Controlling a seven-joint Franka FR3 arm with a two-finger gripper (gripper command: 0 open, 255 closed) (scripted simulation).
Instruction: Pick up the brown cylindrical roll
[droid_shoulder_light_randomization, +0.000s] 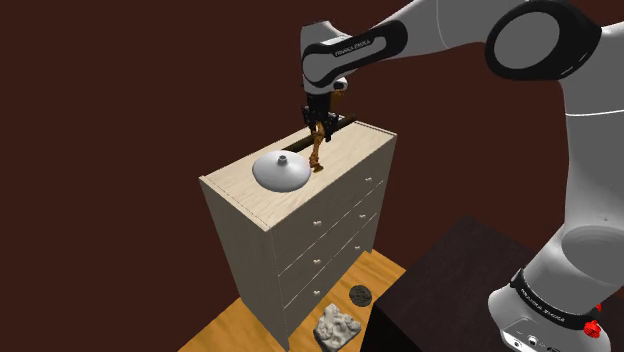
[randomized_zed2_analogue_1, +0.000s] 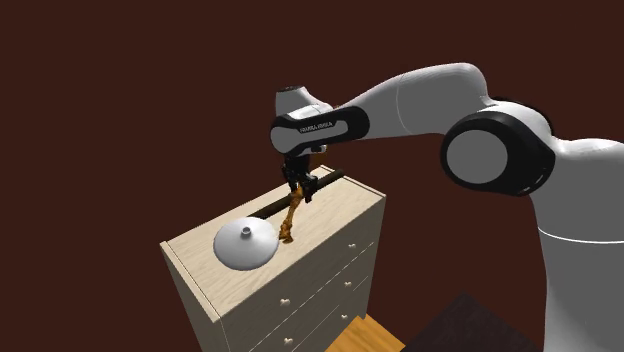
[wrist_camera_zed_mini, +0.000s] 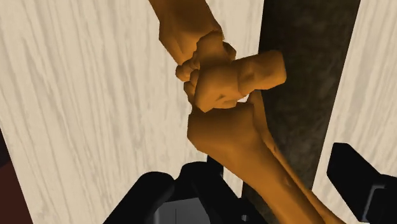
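The brown roll (droid_shoulder_light_randomization: 317, 148) is the long, dark brown piece lying on the pale wooden top of a chest of drawers (droid_shoulder_light_randomization: 352, 150). In the second exterior view the roll (randomized_zed2_analogue_1: 292, 222) lies the same way below the gripper (randomized_zed2_analogue_1: 298, 188). In the wrist view an orange-brown, bone-like object runs out from between my black fingers (wrist_camera_zed_mini: 156, 194), and the gripper (wrist_camera_zed_mini: 254, 175) is open. The dark strip on the chest's top beside it is the roll.
A white dome-shaped lid with a knob (droid_shoulder_light_randomization: 282, 170) rests on the chest's top close to the roll, also seen as the lid (randomized_zed2_analogue_1: 246, 243). On the wooden floor lie a grey crumpled object (droid_shoulder_light_randomization: 337, 326) and a dark disc (droid_shoulder_light_randomization: 359, 294). A dark box (droid_shoulder_light_randomization: 455, 280) stands beside the chest.
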